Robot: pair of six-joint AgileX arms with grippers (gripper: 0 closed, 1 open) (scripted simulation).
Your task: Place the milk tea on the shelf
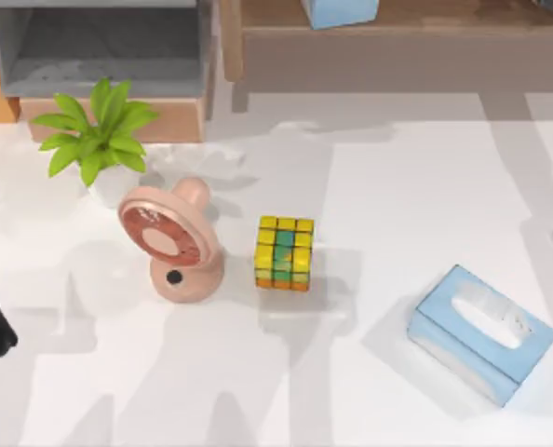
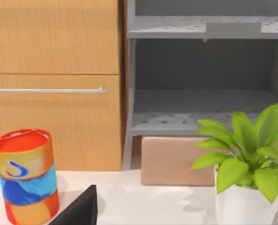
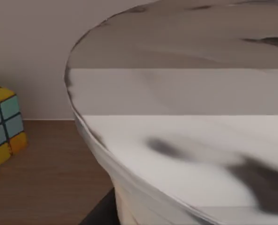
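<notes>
Cube [image 1: 284,253] stands between fan [image 1: 172,244] and tissues [image 1: 481,331] (well apart).

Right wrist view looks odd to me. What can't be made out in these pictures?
Milk tea, right wrist view: too close; its white lid hides the drink below.
Cube, right wrist view: cut off by the picture's edge.
Shelf and blue box, top view: cut off by the upper edge.

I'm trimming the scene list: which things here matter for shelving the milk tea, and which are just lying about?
Job in hand: milk tea, shelf.
Lying about: cube, pink fan, potted plant, tissue box, can.
</notes>
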